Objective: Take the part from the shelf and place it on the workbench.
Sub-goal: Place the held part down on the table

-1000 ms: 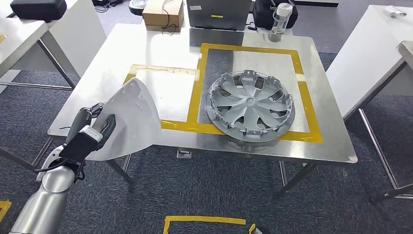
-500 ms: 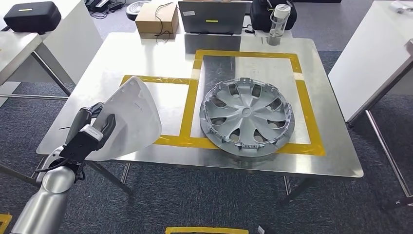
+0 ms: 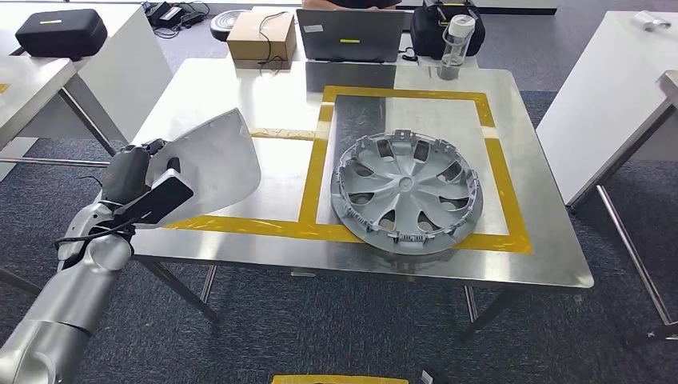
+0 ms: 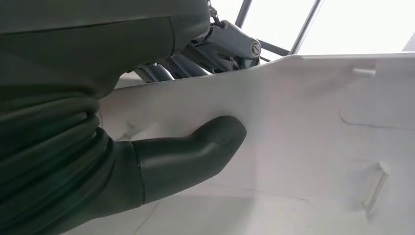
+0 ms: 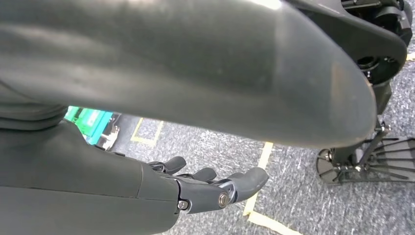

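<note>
At nine o'clock on the steel desk point(image 3: 240, 80), the left hand point(image 3: 148, 188) grips a white curved plastic panel point(image 3: 212, 164); released early, it could slide off the edge. The right hand point(image 5: 205, 188) hangs loosely curled, holding nothing.

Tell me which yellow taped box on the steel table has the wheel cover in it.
The larger taped box, farther from the left hand, holds the silver wheel cover.

Ahead of your left hand point(image 3: 148, 188) the taped bay point(image 3: 276, 172) lies bare; the hubcap point(image 3: 406, 190) blocks further right.
</note>
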Robot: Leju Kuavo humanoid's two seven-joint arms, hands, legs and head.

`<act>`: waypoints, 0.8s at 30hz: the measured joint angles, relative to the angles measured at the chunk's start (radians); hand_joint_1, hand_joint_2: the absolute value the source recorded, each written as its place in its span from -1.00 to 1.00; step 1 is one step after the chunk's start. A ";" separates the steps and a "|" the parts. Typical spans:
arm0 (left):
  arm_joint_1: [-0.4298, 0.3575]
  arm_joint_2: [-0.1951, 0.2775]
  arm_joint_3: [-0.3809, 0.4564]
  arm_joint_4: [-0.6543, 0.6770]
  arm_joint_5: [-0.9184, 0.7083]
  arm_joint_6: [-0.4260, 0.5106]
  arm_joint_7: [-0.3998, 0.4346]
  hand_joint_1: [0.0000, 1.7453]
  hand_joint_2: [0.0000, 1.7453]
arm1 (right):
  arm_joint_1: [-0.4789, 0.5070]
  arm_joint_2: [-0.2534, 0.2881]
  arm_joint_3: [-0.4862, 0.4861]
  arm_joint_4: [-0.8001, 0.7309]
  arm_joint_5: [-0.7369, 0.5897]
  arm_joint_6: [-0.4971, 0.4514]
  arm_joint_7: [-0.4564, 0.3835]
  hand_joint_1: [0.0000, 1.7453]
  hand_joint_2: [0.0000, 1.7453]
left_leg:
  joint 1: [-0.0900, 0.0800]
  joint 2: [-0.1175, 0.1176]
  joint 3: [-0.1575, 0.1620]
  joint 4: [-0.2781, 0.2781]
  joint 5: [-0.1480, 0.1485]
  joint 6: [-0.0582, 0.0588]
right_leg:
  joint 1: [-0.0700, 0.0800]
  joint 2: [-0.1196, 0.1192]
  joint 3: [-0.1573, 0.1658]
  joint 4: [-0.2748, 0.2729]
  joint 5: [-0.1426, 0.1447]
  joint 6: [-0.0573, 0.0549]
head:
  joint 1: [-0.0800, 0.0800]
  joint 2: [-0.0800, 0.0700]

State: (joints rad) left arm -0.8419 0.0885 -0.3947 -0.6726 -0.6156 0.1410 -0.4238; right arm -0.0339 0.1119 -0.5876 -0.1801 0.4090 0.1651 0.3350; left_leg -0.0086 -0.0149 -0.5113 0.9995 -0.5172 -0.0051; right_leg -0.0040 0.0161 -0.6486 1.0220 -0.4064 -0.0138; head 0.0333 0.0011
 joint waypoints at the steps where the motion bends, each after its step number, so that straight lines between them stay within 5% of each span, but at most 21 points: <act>1: -0.028 0.001 -0.007 0.053 -0.030 0.022 0.027 1.00 1.00 | 0.001 -0.002 0.000 0.000 0.003 0.002 0.000 -1.00 -1.00 | 0.000 0.000 0.000 0.000 0.000 0.000 | -0.001 0.001 0.000 0.000 0.001 0.000 | 0.000 0.000; 6: -0.124 0.034 -0.042 0.243 -0.110 0.081 0.128 1.00 1.00 | 0.007 -0.012 0.000 0.000 0.010 0.010 0.000 -1.00 -1.00 | -0.001 0.003 0.001 0.001 0.000 0.000 | -0.002 0.004 0.000 0.000 0.002 0.001 | 0.000 0.000; 12: -0.159 0.056 -0.059 0.338 -0.143 0.121 0.130 1.00 1.00 | 0.010 -0.018 0.000 0.000 0.021 0.013 0.000 -1.00 -1.00 | -0.001 0.001 0.001 0.001 0.001 0.000 | -0.001 0.002 0.000 0.000 0.001 0.001 | 0.000 0.000; 24: -0.167 -0.023 -0.102 0.387 -0.184 0.124 0.124 1.00 1.00 | 0.005 -0.022 0.021 0.000 0.040 0.031 0.000 -1.00 -1.00 | -0.002 0.001 0.000 0.003 -0.001 0.002 | -0.003 0.002 0.002 -0.001 0.001 0.002 | 0.000 0.000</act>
State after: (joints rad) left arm -1.0085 0.0651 -0.4966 -0.2854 -0.7999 0.2646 -0.2995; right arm -0.0291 0.0903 -0.5666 -0.1801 0.4494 0.1961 0.3349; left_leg -0.0102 -0.0136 -0.5111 1.0021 -0.5179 -0.0027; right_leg -0.0069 0.0181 -0.6469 1.0210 -0.4053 -0.0119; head 0.0332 0.0011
